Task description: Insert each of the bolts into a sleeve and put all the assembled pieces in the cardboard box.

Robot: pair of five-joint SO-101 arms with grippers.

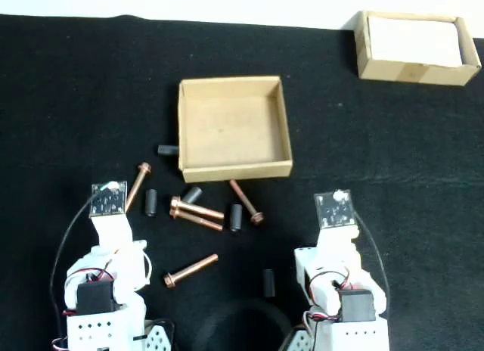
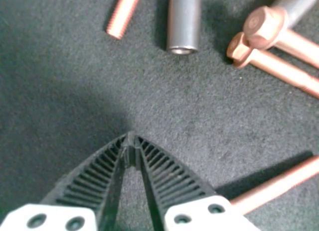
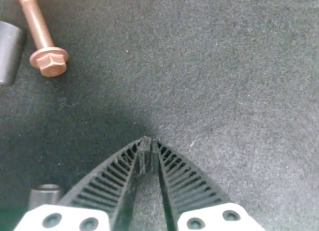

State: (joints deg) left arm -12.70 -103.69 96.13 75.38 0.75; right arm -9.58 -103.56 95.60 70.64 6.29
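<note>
Several copper bolts and dark sleeves lie loose on the black cloth in front of the open cardboard box (image 1: 234, 132). My left gripper (image 2: 130, 139) is shut and empty above the cloth. Beyond its tips lie a sleeve (image 2: 183, 22), a bolt's threaded end (image 2: 123, 14) and two bolt heads side by side (image 2: 259, 29). Another bolt shaft (image 2: 279, 186) runs beside one finger. My right gripper (image 3: 146, 142) is shut too, holding nothing, with a bolt (image 3: 42, 39) and a sleeve (image 3: 10, 52) off to one side and another sleeve (image 3: 45, 195) close by.
The left arm (image 1: 110, 207) and the right arm (image 1: 336, 215) stand at the near edge. A second cardboard box (image 1: 414, 48) with a white sheet inside sits at the far right. One sleeve (image 1: 167, 150) lies against the box's left wall. Bare cloth stretches to the right.
</note>
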